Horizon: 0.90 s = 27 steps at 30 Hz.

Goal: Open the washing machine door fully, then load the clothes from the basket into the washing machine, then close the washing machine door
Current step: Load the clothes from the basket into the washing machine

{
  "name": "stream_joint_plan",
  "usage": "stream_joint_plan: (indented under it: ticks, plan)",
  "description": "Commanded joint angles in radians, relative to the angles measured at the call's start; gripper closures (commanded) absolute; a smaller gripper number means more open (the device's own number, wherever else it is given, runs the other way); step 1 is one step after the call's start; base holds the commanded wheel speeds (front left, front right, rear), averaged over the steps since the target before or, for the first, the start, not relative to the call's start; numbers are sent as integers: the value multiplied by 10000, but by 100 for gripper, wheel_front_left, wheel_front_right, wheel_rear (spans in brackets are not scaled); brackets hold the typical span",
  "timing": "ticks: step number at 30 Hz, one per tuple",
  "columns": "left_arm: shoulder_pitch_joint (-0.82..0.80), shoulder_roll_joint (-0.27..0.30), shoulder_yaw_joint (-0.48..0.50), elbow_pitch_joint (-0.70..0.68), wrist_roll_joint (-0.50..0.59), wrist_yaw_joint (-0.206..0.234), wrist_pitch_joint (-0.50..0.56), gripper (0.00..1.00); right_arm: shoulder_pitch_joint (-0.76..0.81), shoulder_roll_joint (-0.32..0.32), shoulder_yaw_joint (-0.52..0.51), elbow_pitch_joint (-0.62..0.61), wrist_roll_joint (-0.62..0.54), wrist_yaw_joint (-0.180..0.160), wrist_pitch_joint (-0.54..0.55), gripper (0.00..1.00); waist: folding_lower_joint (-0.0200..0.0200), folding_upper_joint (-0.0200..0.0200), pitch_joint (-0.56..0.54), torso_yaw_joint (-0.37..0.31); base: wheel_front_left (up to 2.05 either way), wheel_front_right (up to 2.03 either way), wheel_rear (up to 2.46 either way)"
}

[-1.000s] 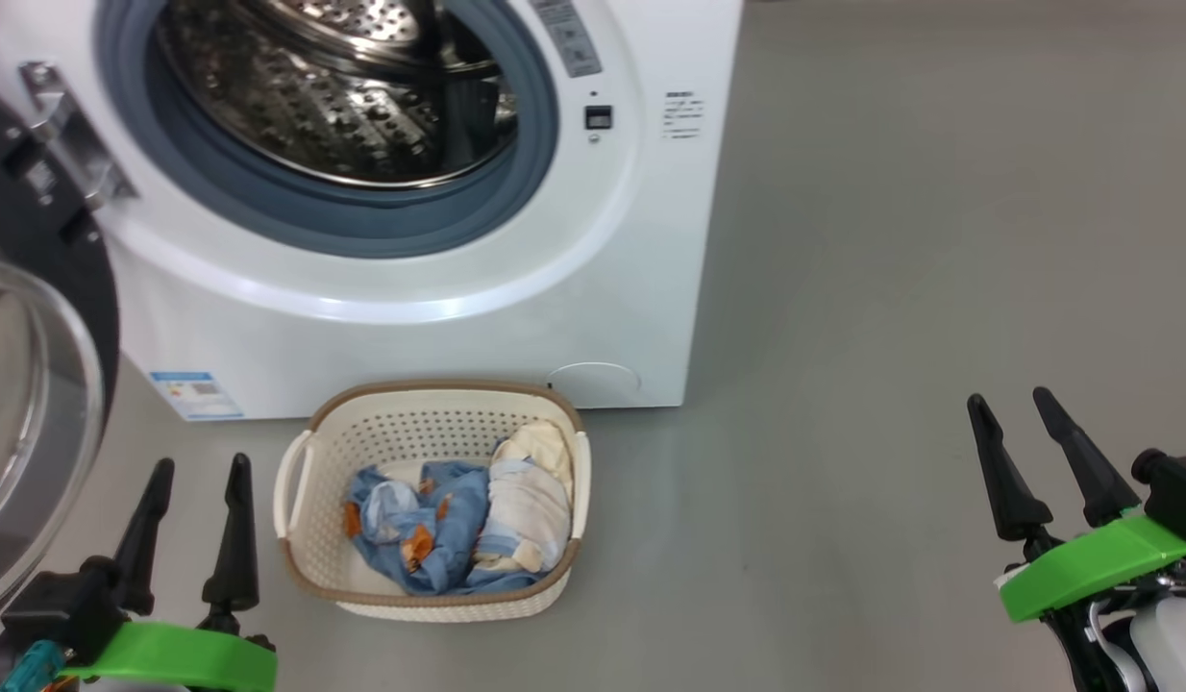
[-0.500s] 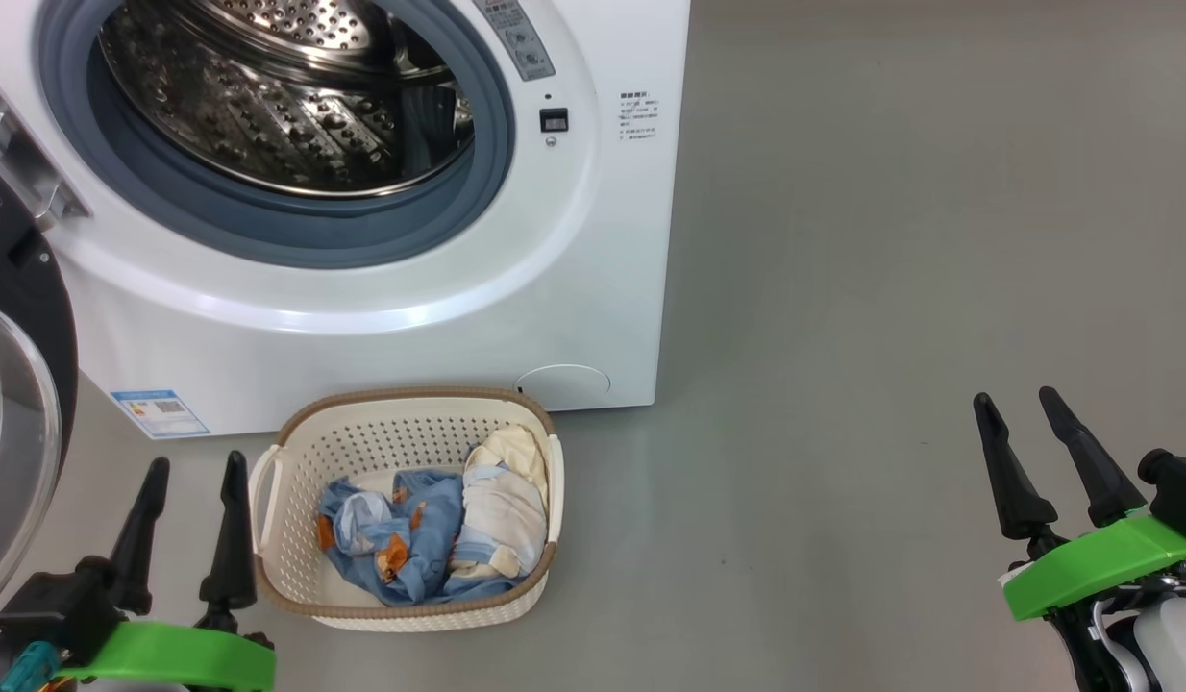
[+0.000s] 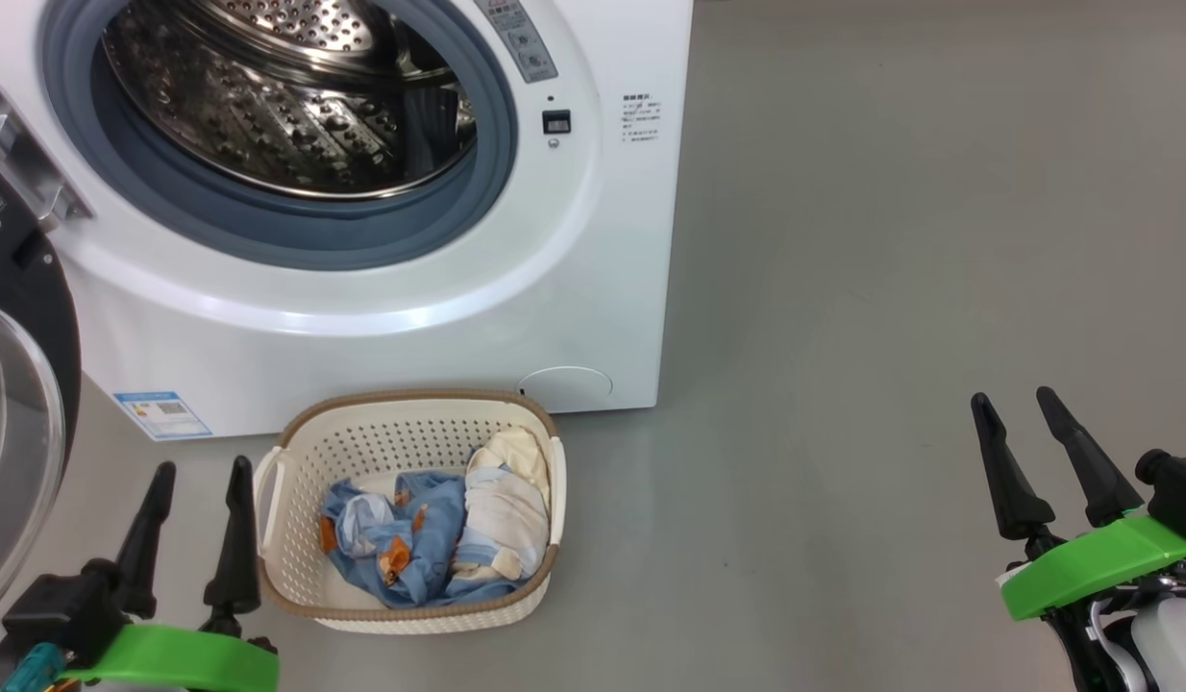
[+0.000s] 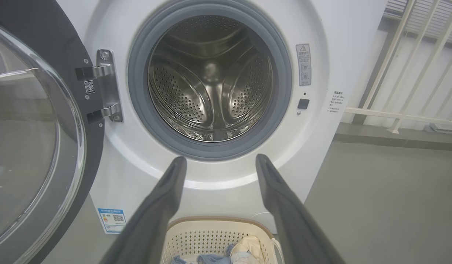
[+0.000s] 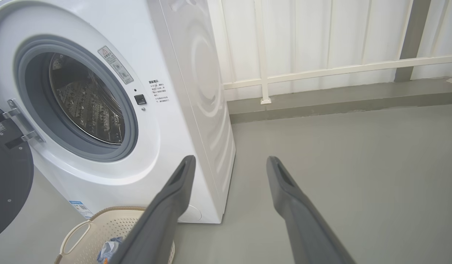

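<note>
Our left gripper (image 3: 200,473) hangs empty, fingers spread wide, just beside the basket (image 3: 410,396). Our right gripper (image 3: 1010,399), equally wide and empty, sits well apart over the floor (image 3: 843,288). The clothes (image 3: 430,538) lie crumpled together in the basket. They look light and limp, likely to drape and trail, so we would pinch a raised fold atop the heap. Beyond stands the washing machine (image 3: 593,288), its drum (image 3: 295,115) exposed, the washing machine door (image 3: 36,288) swung open at our left.

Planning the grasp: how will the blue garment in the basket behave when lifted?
The blue garment lies crumpled, so it is probably floppy and will drape. It looks thin, likely light. It lies against the cream cloth, so that may drag along.
</note>
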Motion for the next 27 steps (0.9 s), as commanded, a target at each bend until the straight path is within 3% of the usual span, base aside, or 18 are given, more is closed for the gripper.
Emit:
stream_joint_plan:
  ticks: [1, 21, 27]
  plan:
    - [-94, 313, 298, -150, -58, 4, -63, 0, 6, -166, 136, -254, -189, 56, -105, 0, 0, 0, 8, -4, 35, -86, 51]
    - [-210, 368, 210, -84, -103, 4, -63, 0, -28, -176, 153, -264, -174, 56, -105, 0, 0, 0, 71, 18, 67, -131, 64]
    - [-215, 351, 133, -140, 5, 4, -63, 0, -48, -165, 151, -274, -169, 56, -105, 0, 0, 0, 118, 50, 40, -52, 12]
